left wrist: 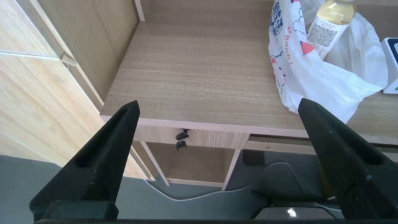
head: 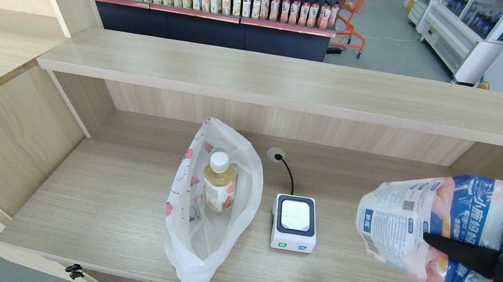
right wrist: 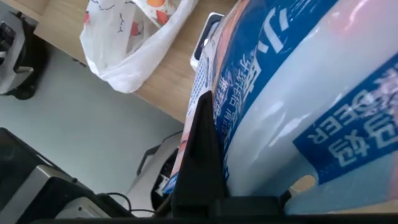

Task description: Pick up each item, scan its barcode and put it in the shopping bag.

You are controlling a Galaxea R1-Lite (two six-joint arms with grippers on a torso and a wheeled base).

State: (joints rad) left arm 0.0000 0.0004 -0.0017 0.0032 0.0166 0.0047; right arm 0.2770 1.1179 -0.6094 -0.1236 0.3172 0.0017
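Softness likely makes this slick packet [head: 398, 216] slip, so my right gripper [head: 432, 240] pinches its middle near the counter's [head: 340, 281] right edge, left gripper [left wrist: 219, 109] spread

The desk [head: 114, 210] is made of light wood. It has wood walls at the sides and a high ledge [head: 289, 80] along the back. A small round hole [head: 275, 154] sits in the desk near the back wall. A little black thing [head: 74, 271] hangs under the front edge of the desk. Far behind, a long shelf [head: 212, 0] holds a row of drink bottles. An orange cart [head: 355, 18] stands beside it on the grey floor [head: 393, 43]. White freezers [head: 463, 33] with glass tops stand on the right.
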